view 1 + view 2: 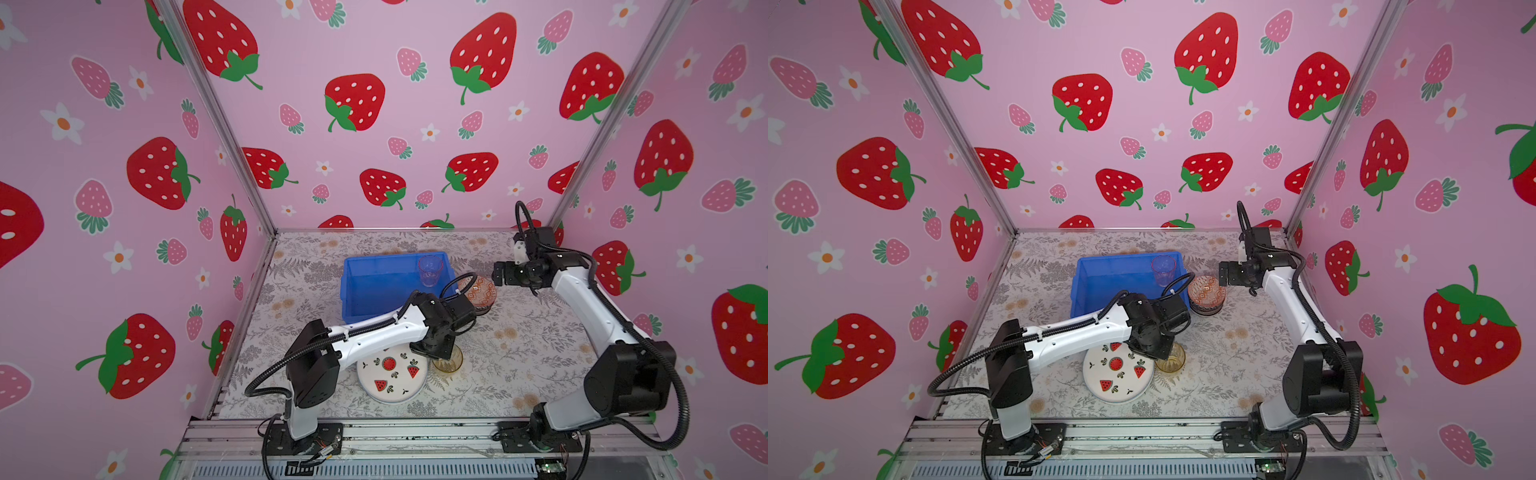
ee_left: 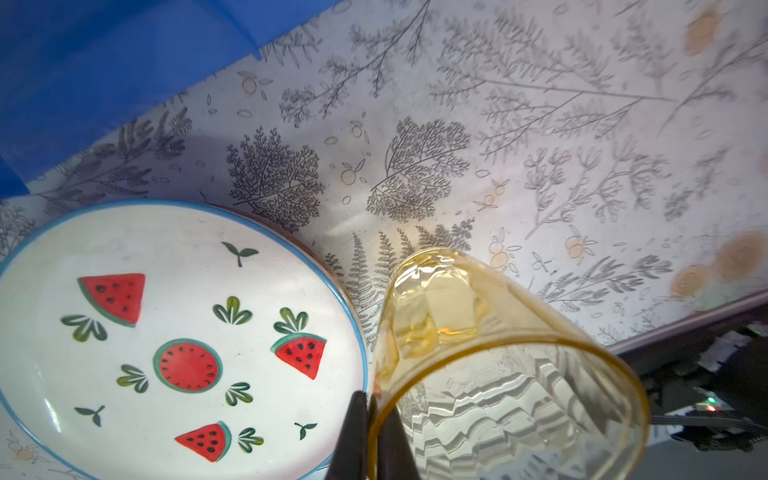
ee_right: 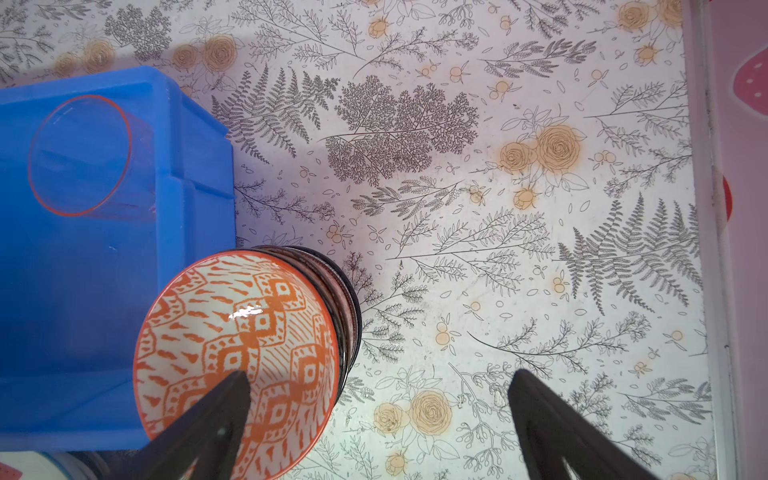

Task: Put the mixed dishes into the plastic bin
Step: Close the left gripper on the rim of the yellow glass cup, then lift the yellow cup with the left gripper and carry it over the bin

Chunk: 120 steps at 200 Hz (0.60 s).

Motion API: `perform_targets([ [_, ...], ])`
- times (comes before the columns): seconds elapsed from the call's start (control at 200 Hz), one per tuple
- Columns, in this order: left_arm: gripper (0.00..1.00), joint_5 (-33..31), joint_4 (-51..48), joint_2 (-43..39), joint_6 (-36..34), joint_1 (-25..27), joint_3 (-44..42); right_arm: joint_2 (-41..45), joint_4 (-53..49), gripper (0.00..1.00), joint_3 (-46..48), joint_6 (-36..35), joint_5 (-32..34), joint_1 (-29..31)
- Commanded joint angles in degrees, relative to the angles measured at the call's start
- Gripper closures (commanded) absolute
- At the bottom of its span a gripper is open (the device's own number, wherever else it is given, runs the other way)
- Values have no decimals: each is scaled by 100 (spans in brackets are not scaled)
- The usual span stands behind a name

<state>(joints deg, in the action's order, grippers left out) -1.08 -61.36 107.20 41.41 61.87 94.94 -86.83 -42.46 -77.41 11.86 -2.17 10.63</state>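
While left tool [image 2: 371,402] pinches amber tumbler [image 2: 498,332] rim — wrist pointing down, right tool [image 3: 378,376] splayed.

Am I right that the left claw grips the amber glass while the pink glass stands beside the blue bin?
Not quite: the pink glass stands inside the blue bin, as the right wrist view shows. The left claw does grip the amber glass.

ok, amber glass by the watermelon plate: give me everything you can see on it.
The amber tumbler is clear, yellow-tinted glass with a rippled wall, thick base and plain round rim. It hangs upright, mouth up, just above the floral table cover, right beside the watermelon plate; contact between them is unclear. The left gripper is shut on its rim, one finger inside, one outside.
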Motion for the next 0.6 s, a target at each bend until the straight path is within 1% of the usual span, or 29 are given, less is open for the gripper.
perform_targets([
  [0.0, 100, -36, -367, -314, -247, -150, 403, -76, -44, 0, -191, -121, -83, -26],
  [0.11, 100, 48, -514, -393, -553, -450, 770, -127, -94, 0, -275, -153, -81, -38],
  [0.205, 100, -43, -706, -320, -817, -791, 1221, -146, -71, 0, -298, -149, -75, -35],
  [0.29, 100, -235, -914, -143, -1036, -1100, 1800, -156, -82, 0, -343, -155, 12, -46],
  [0.41, 100, -578, -1357, 273, -1225, -1523, 2870, -153, -112, 0, -380, -175, 60, -87],
  [0.595, 100, -607, -2085, 1280, -1468, -2148, 4851, -126, -111, 0, -363, -140, 66, -139],
])
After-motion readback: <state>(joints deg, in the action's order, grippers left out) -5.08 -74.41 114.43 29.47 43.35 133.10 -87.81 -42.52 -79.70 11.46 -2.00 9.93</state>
